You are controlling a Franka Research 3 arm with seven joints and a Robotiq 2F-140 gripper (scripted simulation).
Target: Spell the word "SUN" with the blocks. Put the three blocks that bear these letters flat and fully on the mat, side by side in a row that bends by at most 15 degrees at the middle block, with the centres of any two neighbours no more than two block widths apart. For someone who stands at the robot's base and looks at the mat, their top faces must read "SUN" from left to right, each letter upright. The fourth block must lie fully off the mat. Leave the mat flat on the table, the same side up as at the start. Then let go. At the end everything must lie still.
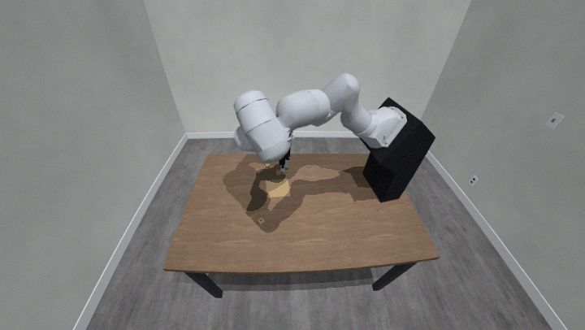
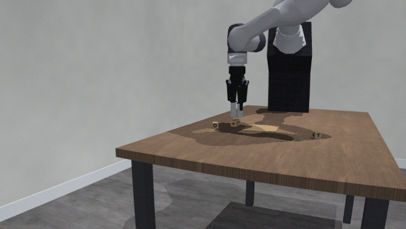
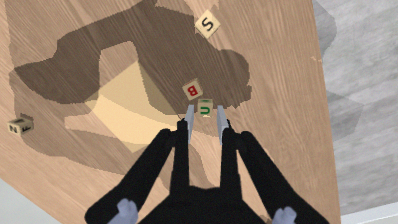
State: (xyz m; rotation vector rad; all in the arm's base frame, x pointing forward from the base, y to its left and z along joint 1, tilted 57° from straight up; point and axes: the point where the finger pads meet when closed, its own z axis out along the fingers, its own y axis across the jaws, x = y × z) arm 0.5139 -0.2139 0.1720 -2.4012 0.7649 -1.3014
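Note:
My gripper (image 1: 284,169) (image 2: 237,117) (image 3: 205,112) is partly open and empty, its fingers low over the U block (image 3: 205,107), which shows a green U between the fingertips in the wrist view. The B block (image 1: 278,172) (image 2: 234,123) (image 3: 192,90), with a red B, is close beside it; whether they touch is unclear. The S block (image 1: 267,165) (image 2: 215,124) (image 3: 207,23) lies farther out, its black S turned diagonally. The N block (image 1: 261,221) (image 2: 316,135) (image 3: 20,126) lies alone across the mat; its top letter is unclear. The pale mat (image 1: 280,189) (image 2: 265,128) (image 3: 122,107) lies flat, bearing no block.
The wooden table (image 1: 327,237) (image 2: 284,159) carries everything. Its edge (image 3: 327,115) runs to the right of the blocks in the wrist view. The black robot pedestal (image 1: 393,163) (image 2: 288,85) stands at the table's far end from the S block. Arm shadows cross the mat and blocks.

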